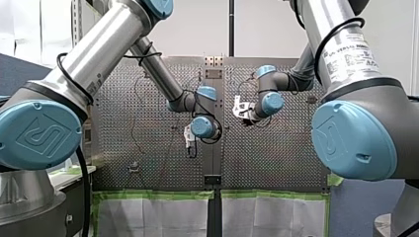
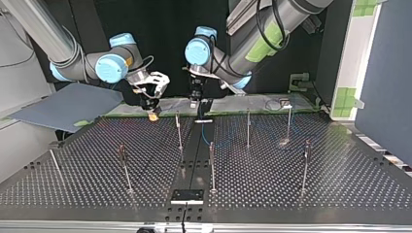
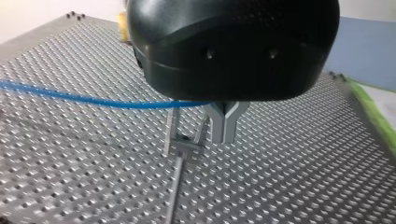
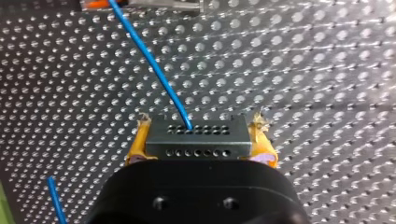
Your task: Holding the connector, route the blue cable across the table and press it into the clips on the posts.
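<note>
Two robot arms reach over a worktop point(image 2: 301, 194) full of little holes. Thin metal posts point(image 2: 212, 165) stand up on it, well apart from each other.

My right pincer point(image 4: 198, 134) is clenched on the connector point(image 4: 196, 145). The connector is a small dark block with two rows of tiny holes. The yellow pads point(image 4: 139, 142) squeeze the block from both sides. The blue cable point(image 4: 149, 60) comes out of the top row of holes and runs away over the worktop, ahead of the pincer. Another bit of blue cable shows beside the pincer's black body. In the top view this pincer hangs near the far edge of the worktop, to the left of the dark middle strip point(image 2: 194, 160). Its yellow pads are just above the holes.

My left pincer point(image 3: 224, 130) is black with metal fingers point(image 3: 233, 114). The fingers are pressed together into a Y shape. The blue cable comes in from the side right to where they meet, so they look clenched on it. The cable hangs in the air above the worktop, a little bent. Just beside the fingers is a clip point(image 3: 183, 143) shaped like a U, on top of a post. The cable crosses over the top of the clip, and I cannot tell if it touches. In the top view my left pincer points straight down over the middle strip, near my right pincer but apart from it.
</note>
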